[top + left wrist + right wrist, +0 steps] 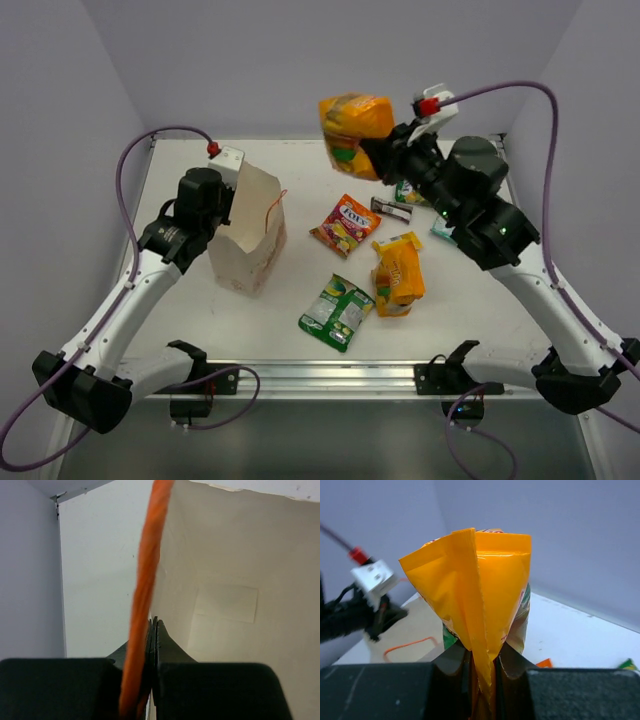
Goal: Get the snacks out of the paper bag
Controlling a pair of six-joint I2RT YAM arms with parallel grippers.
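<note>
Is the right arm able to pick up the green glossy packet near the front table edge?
Probably not yet: nothing blocks the green glossy packet, but the right pincer is shut on an orange glossy packet in mid-air.

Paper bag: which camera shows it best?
The top external view: the whole paper bag stands upright there. The left wrist view shows only one wall and the orange handle, very close. The right wrist view catches just a blurry bit.

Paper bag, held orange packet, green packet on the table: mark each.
paper bag [250, 225], top view, side wall.
held orange packet [355, 125], top view, front face.
green packet [337, 312], top view, middle.
</note>
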